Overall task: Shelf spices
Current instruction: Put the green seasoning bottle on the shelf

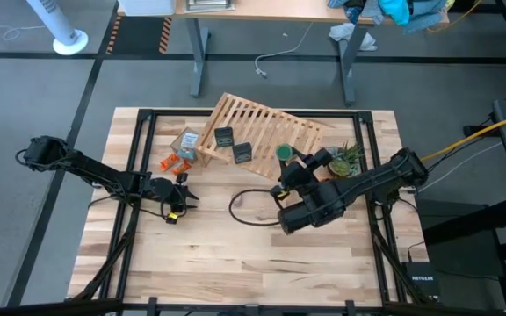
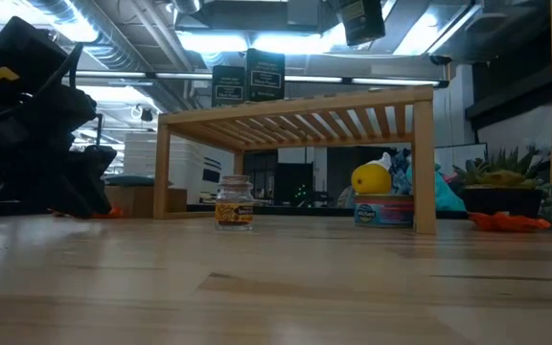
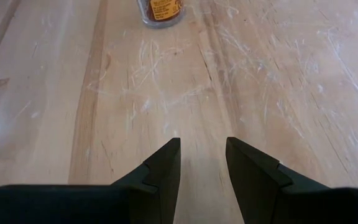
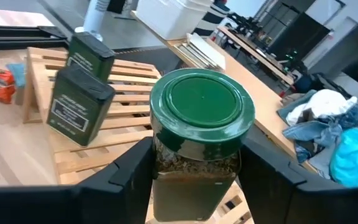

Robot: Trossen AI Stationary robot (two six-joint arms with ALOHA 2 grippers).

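The light-wood slatted shelf (image 1: pixel 266 127) stands at the table's far middle, with two dark squarish spice jars (image 1: pixel 225 137) (image 1: pixel 242 153) on its top. My right gripper (image 1: pixel 288 160) is shut on the green round jar (image 4: pixel 201 109) above the shelf's right part. A tiny clear glass jar (image 2: pixel 234 203) stands on the tabletop, ahead of my left gripper (image 3: pixel 202 155). That gripper rests low at the table's left, open, with nothing between its fingers. My right gripper pinches the green jar's body just under the lid (image 4: pixel 166 155) between its two fingers (image 4: pixel 126 171), one on each side. The fingers come from the table's near right side, slanting a little down. The jar stands upright, lifted clear above the shelf's slats.
A tan box (image 1: pixel 187 143) and orange pieces (image 1: pixel 172 162) lie left of the shelf. A potted plant (image 1: pixel 348 156) stands at its right end. A black cable loop (image 1: pixel 244 211) hangs from my right wrist over mid-table. A yellow object and a tin (image 2: pixel 383 209) show under the shelf.
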